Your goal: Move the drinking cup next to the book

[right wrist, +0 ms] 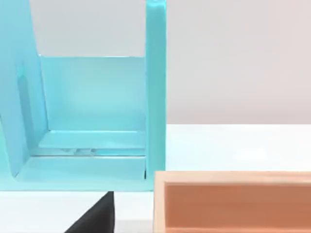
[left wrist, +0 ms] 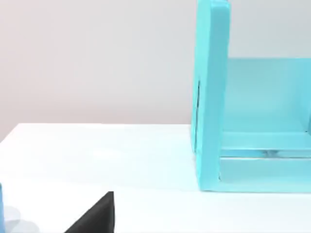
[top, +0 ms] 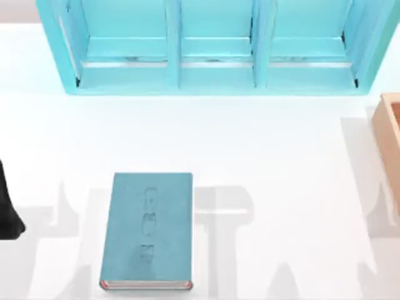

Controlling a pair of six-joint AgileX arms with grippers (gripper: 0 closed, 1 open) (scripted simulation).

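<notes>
- Left arm (top: pixel 9 206): a dark shape at the table's (top: pixel 275 150) left edge, level with the top of the book and well apart from it.
- Left gripper (left wrist: pixel 97 217): a black wedge low over the white surface in the left wrist view. How far open it is, or whether it has hold of anything, I cannot tell.
- Cup (left wrist: pixel 1 204): a thin pale-blue strip standing on the table near the left gripper, cut off by the frame (too little shows to be sure it is the cup).
- Book (top: pixel 149 228): lies flat, cover up, left of centre in the near part of the table. Its red-trimmed edge faces the near side, and faint marks run down the cover.
- Shelf (top: pixel 212 69): turquoise, along the far side, with three open bays facing the table; well apart from the book.
- Box (top: pixel 390 137): peach-coloured and open-topped, at the table's right edge, just in front of the shelf's right end.
- Right gripper (right wrist: pixel 95 217): a black wedge above the table in the right wrist view, near the box and the shelf wall. Its opening and any load cannot be told.
</notes>
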